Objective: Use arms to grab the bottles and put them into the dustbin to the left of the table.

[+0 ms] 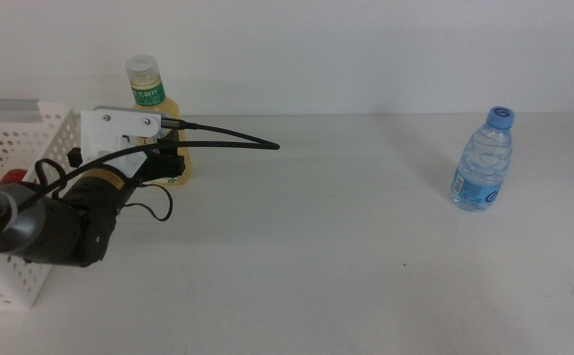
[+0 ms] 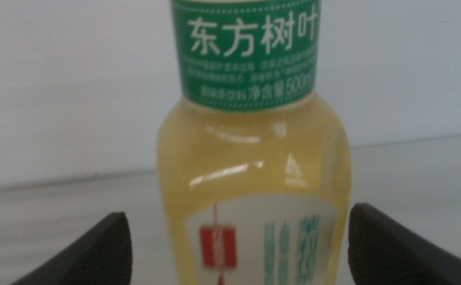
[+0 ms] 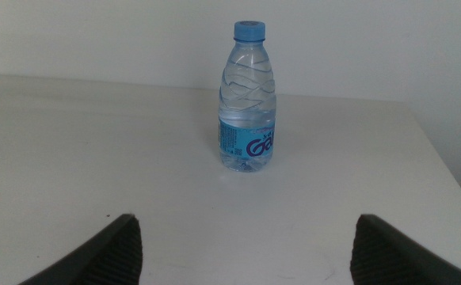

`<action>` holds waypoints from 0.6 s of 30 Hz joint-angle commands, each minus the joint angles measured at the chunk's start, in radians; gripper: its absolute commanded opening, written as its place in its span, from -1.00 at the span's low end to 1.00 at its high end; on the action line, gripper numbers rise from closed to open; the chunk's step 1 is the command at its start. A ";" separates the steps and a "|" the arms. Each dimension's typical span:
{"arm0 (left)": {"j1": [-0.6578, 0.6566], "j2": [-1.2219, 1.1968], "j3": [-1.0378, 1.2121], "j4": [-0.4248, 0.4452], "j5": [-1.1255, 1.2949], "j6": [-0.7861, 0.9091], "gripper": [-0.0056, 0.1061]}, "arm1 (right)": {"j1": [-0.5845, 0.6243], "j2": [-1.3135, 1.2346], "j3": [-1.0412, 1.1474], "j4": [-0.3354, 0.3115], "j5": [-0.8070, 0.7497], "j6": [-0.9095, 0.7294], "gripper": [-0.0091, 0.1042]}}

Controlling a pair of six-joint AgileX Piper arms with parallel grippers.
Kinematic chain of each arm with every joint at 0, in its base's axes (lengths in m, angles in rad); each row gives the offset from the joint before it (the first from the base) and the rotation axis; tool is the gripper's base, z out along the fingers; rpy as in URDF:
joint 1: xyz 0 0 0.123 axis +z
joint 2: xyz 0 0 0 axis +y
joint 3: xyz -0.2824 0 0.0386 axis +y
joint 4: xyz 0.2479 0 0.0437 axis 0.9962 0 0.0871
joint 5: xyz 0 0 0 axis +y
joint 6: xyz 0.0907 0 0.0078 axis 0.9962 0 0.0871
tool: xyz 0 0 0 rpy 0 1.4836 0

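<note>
The yellow bottle (image 1: 153, 103) with a white cap and green label stands upright at the back left of the table (image 1: 326, 247). My left gripper (image 1: 172, 161) is open, and its jaws stand on either side of the bottle's lower body. In the left wrist view the yellow bottle (image 2: 253, 182) fills the space between them, with a small gap on one side. The clear water bottle (image 1: 483, 160) with a blue cap stands at the right. My right gripper (image 3: 246, 237) is open and well short of the water bottle (image 3: 247, 101). The white dustbin (image 1: 16, 133) sits at the left.
A patch of red (image 1: 11, 178) shows inside the dustbin behind the left arm. A thick black cable (image 1: 228, 143) arcs from the left wrist out over the table. The tabletop's right edge lies just past the water bottle.
</note>
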 commanded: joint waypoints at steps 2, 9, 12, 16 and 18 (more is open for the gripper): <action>0.008 -0.019 -0.065 0.043 -0.069 -0.028 0.71 | -0.006 -0.027 -0.008 0.000 -0.077 -0.013 0.39; 0.009 0.062 -0.145 0.040 -0.068 -0.032 0.71 | -0.006 -0.027 -0.008 0.000 -0.077 -0.013 0.39; 0.014 0.097 -0.185 0.038 -0.068 -0.055 0.71 | -0.006 -0.027 -0.008 0.000 -0.077 -0.013 0.39; 0.015 0.124 -0.218 0.035 -0.069 -0.055 0.71 | -0.006 -0.027 -0.008 0.000 -0.077 -0.013 0.39; 0.015 0.129 -0.222 0.021 -0.064 -0.057 0.67 | -0.006 -0.027 -0.008 0.000 -0.077 -0.013 0.39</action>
